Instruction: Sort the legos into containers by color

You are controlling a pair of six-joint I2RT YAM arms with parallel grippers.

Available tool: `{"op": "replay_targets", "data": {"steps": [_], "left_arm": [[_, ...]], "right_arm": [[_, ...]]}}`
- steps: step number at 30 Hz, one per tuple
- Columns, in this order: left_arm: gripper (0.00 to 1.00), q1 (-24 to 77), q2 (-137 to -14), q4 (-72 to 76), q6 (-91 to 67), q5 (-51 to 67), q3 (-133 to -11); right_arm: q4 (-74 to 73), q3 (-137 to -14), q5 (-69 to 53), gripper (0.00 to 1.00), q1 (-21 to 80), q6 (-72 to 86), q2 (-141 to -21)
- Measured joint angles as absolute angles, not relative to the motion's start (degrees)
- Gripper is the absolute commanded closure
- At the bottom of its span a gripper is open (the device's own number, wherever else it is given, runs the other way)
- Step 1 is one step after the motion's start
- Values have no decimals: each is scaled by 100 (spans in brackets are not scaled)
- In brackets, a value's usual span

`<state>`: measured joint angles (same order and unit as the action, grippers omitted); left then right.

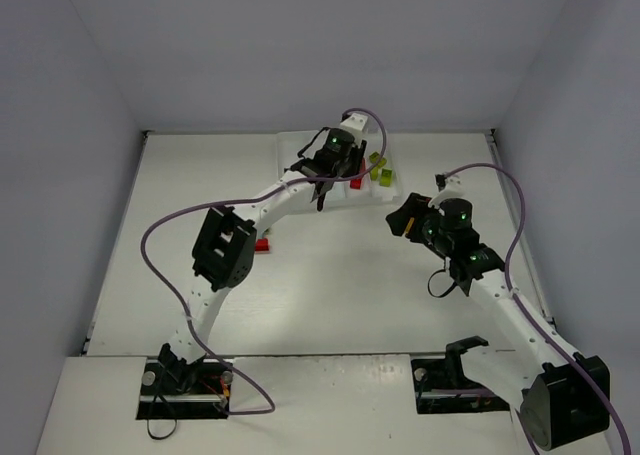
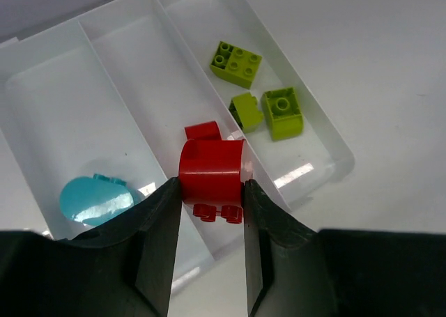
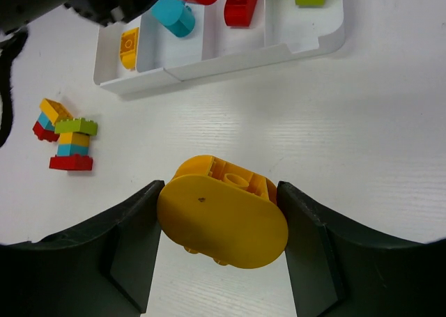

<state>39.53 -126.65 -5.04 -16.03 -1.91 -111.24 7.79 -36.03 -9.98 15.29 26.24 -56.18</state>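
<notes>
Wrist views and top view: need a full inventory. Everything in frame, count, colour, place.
white plastic tray: 1, white, four compartments, far part of table
lime green plastic bricks: 3, lime green, end compartment
red plastic brick: 1, red, compartment beside the green one
cyan rounded plastic brick: 1, cyan, next compartment along
small yellow-orange plastic brick: 1, yellow-orange, other end compartment
multicolour brick stacks: 2, red, cyan, yellow, one topped green, on table outside tray
red rounded brick: 1, red, held over the red compartment
yellow-orange rounded brick: 1, yellow-orange, held over bare table
white table: 1, white
left gripper: 1, black, shut on red rounded brick
right gripper: 1, black, shut on yellow-orange rounded brick
</notes>
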Motion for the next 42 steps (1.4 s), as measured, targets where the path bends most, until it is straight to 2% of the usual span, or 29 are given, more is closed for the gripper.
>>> {"op": "replay_targets", "data": {"steps": [2, 8, 15, 19, 21, 25, 28, 34, 42], "left_arm": [[100, 3872, -13135, -622, -1422, -198, -11646], [88, 3660, -14173, -794, -1225, -137, -12881], [63, 3483, -14905, -838, -1216, -80, -13847], [39, 3435, -15012, -834, -1225, -38, -13909], [34, 3424, -15019, -816, -1243, 25, -13876], [31, 3417, -14912, -709, -1262, 99, -13635], [31, 3409, -14597, -773, -1262, 117, -13196], [31, 3236, -12829, -1264, -1352, -141, -11767], [31, 1813, -9824, -1992, -1999, -471, -10600]], "right_arm": [[746, -3586, -1079, 100, 1529, 2554, -5618], [746, -3575, -1194, 100, 1529, 2355, -5618], [744, -3575, -1267, 100, 1529, 2209, -5618], [746, -3575, -1297, 100, 1529, 2150, -5618], [746, -3575, -1297, 100, 1529, 2119, -5618], [746, -3575, -1297, 100, 1529, 2071, -5658], [740, -3590, -1345, 100, 1529, 2005, -5774], [683, -4340, -1485, 100, 1717, 1723, -6628], [738, -6392, -1680, 99, 2462, 854, -8853]]}}
